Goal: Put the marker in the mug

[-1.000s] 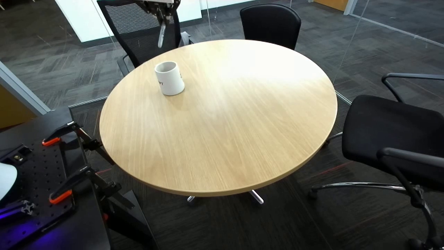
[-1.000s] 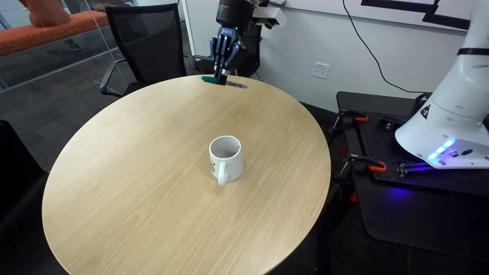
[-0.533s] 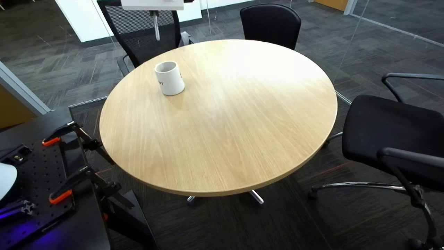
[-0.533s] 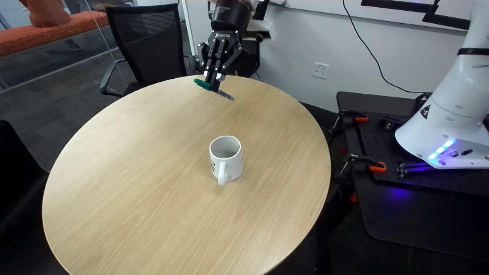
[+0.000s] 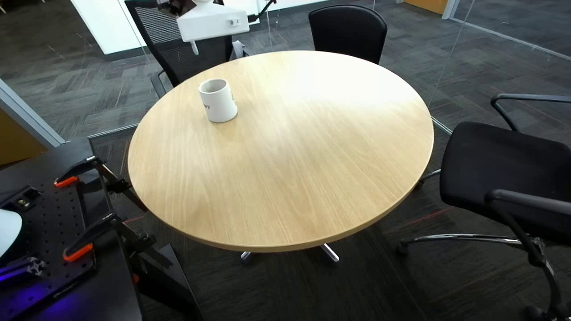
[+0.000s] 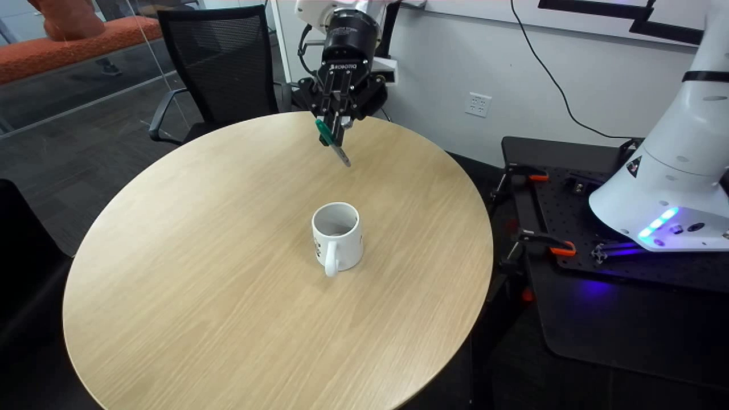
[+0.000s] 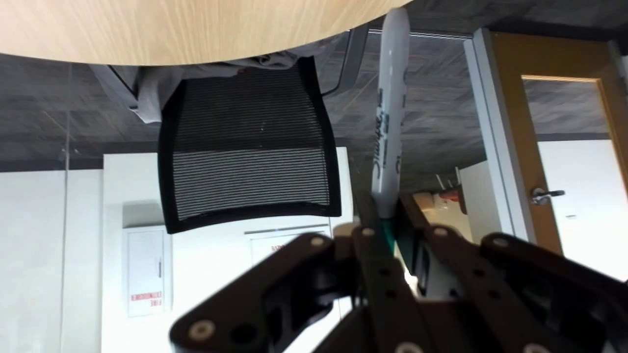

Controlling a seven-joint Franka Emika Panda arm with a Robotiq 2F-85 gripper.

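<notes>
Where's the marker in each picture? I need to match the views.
In an exterior view: the marker is upper left, only a pale end showing below the white box.
In an exterior view: the marker is above centre, slightly left, green end uppermost.
Wrist view: the marker is right of centre, pale part pointing up from the gripper.
Shared landmark: the table, at the top in the wrist view.

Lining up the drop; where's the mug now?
In an exterior view, the mug stands upright, right of the middle of the round table, lower in frame than the hand holding the marker.
</notes>
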